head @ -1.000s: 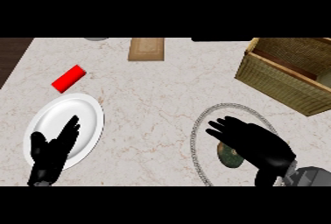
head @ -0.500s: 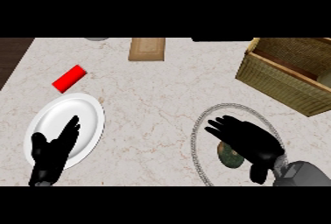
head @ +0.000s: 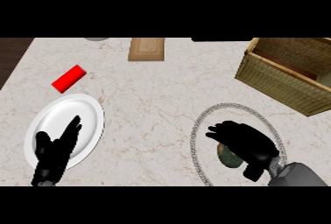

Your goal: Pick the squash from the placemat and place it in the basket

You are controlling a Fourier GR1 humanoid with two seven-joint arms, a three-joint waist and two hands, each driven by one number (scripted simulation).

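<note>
Squash under the right hand, not yet lifted.

Your squash [head: 228,158], dark green, lies on the round placemat [head: 202,120]; the right hand [head: 245,142] arches over it, fingers stretched out to the left, but closure on it you cannot tell. The wicker basket [head: 275,83] sits well apart, up right. Left hand [head: 57,151] rests spread over the white plate [head: 87,111]. Pale marble counter [head: 161,92]; red block [head: 69,78], wooden board [head: 146,48] beyond.

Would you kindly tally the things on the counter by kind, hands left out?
Plate: 1
Placemat: 1
Squash: 1
Basket: 1
Red block: 1
Wooden board: 1
Black object: 1
Grey round object: 1
Total: 8
</note>
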